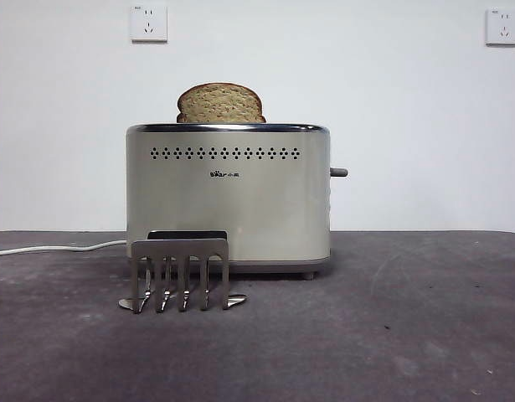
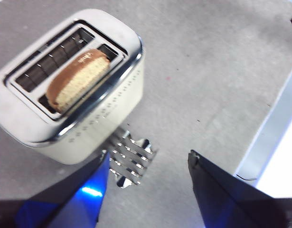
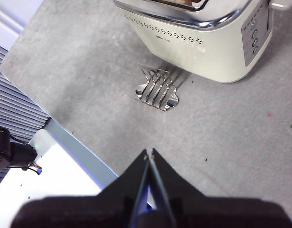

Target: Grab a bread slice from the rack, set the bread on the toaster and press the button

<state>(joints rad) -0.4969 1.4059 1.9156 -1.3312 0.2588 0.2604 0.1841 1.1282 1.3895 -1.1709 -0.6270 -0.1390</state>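
The rack [image 1: 180, 272] stands nearest the camera on the grey worktop [image 1: 391, 335], its five prongs pointing down, with no bread in it. It sits just in front of the toaster [image 1: 228, 197], towards the toaster's left end. The slice [image 1: 220, 104] stands upright in a toaster slot, its rounded top and dark crust rising above the chrome rim. In the left wrist view it fills one of the two slots, the one on the rack's side, while the other slot is bare. The button [image 1: 338, 172] sticks out from the toaster's right side, high up near the top. A white cord [image 1: 56, 248] runs off to the left from behind the toaster. Two white sockets [image 1: 149, 23] sit on the far wall.

The left claw [image 2: 148, 190] hangs above the worktop, well apart from the toaster, its jaws spread wide and holding nothing. The right claw [image 3: 149, 156] also hangs above the worktop, clear of the rack, its jaws pressed together with nothing between them.
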